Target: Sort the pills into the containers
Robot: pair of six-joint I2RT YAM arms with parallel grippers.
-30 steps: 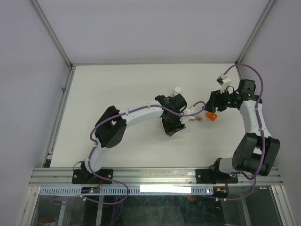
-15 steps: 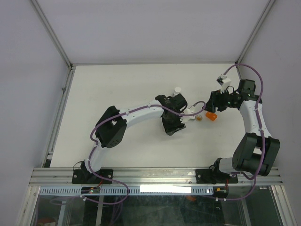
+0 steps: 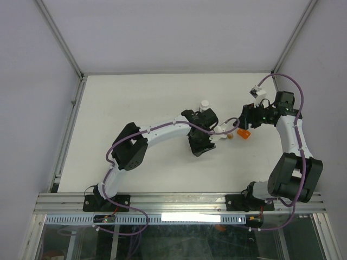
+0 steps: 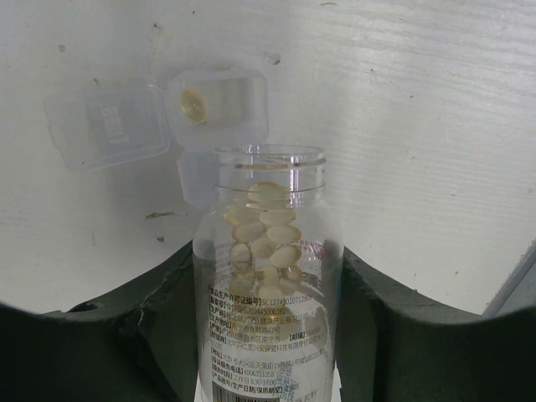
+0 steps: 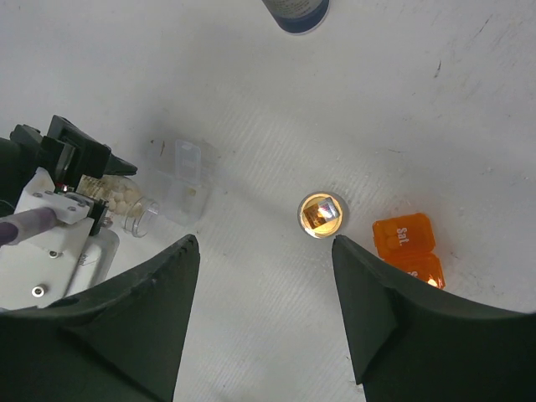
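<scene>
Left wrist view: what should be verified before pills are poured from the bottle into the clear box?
1. Left gripper shut on the pill bottle: ok.
2. Bottle mouth uncapped: ok, the rim is open.
3. Lid of the two-cell box open: ok; one pill lies in the open cell.
4. Mouth lined up over that cell: cannot tell; it points toward the box.
5. Right gripper clear of the pour: ok, open above the round vial, apart from the box.
</scene>
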